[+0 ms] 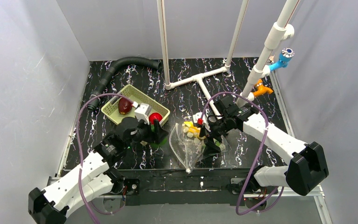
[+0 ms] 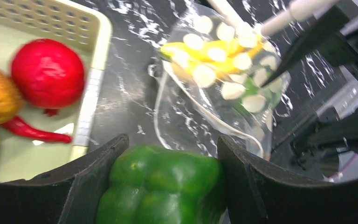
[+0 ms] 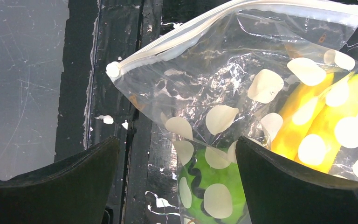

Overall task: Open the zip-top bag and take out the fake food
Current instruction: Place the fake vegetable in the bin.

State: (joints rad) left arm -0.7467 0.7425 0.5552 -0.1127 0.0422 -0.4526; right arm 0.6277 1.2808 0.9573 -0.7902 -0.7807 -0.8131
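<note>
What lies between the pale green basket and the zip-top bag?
In the top view, the left gripper holding a green pepper; below it, the left wrist view shows bare black table.

Basket (image 1: 115, 97): far left.
Zip-top bag (image 1: 189, 148): centre, right of the basket.
Pepper (image 2: 163, 186): in my left gripper (image 2: 171, 143), between basket and bag.
Banana (image 3: 321, 121): inside the bag.

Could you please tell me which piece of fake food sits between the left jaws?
The green bell pepper; the others lie in the basket or the dotted bag.
</note>
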